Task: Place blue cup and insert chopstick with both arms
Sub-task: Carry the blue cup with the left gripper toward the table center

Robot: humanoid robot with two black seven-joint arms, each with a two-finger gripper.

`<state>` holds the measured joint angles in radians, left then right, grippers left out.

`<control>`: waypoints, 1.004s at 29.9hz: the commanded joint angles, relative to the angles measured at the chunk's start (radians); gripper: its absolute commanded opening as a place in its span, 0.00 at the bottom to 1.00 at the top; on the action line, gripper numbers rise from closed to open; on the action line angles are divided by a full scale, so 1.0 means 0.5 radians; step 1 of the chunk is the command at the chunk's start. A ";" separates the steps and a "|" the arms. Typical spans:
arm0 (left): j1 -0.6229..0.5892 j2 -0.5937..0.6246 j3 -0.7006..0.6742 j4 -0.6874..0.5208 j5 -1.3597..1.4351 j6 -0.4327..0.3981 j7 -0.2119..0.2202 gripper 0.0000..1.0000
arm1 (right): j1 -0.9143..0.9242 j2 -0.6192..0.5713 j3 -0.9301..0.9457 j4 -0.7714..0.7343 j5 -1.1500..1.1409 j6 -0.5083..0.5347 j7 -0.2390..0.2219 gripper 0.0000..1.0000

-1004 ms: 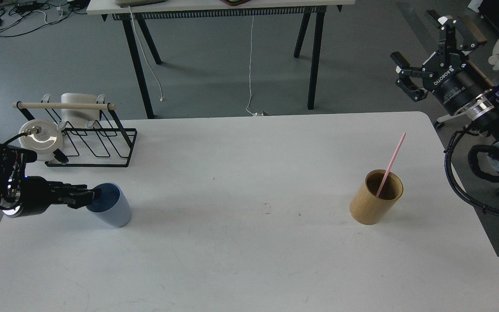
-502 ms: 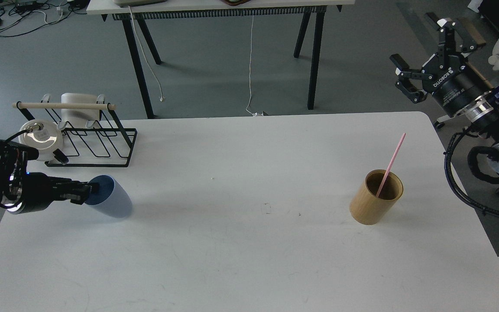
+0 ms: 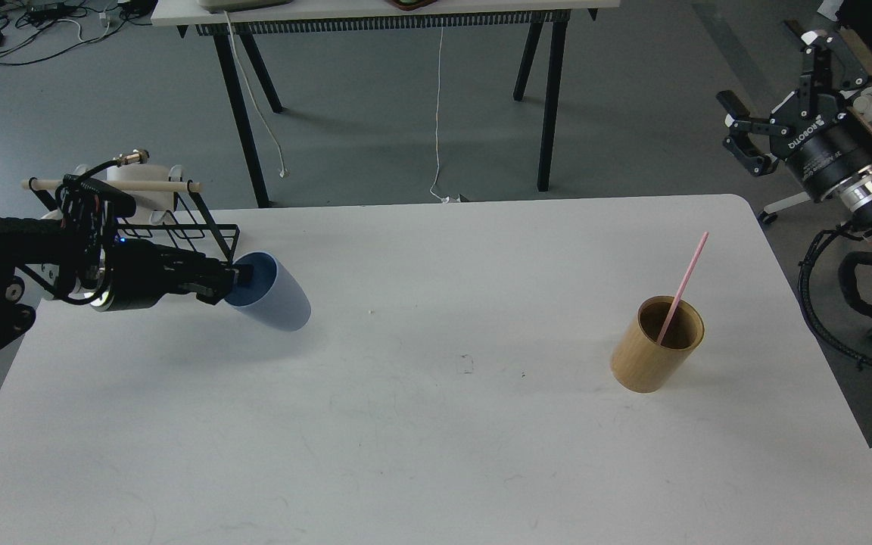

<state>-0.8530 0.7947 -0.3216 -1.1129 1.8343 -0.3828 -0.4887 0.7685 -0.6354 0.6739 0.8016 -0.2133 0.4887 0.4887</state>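
The pale-blue cup (image 3: 275, 297) hangs tilted on its side above the white table (image 3: 436, 454) at the left, its dark-blue mouth facing left. My left gripper (image 3: 233, 281) is shut on the cup's rim, one finger inside the mouth. The pink chopstick (image 3: 684, 280) leans in the tan bamboo cylinder (image 3: 655, 348) at the right of the table. My right gripper (image 3: 773, 94) is open and empty, held high off the table's far right corner.
A black wire rack (image 3: 179, 250) with a beige wooden rod and a white dish stands at the table's back left, just behind my left arm. A dark-legged table stands on the floor behind. Cables and machine parts sit at the right edge.
My left gripper has lifted the cup off the table and carried it up and to the right, tilting it further. My right gripper has drifted right.
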 commanded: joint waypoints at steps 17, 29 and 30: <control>-0.337 -0.957 0.398 0.701 0.427 -0.054 0.000 0.00 | -0.046 -0.282 0.085 -0.026 0.107 0.000 0.000 0.99; -0.331 -1.003 0.395 0.692 0.433 -0.060 0.000 0.00 | -0.049 -0.275 0.070 -0.042 0.107 0.000 0.000 0.99; -0.331 -1.003 0.398 0.692 0.430 -0.057 0.000 0.00 | -0.049 -0.275 0.070 -0.042 0.107 0.000 0.000 0.99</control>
<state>-1.0200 0.2986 -0.1248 -0.7670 2.0497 -0.4117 -0.4886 0.7439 -0.7739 0.7089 0.7822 -0.1595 0.4887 0.4887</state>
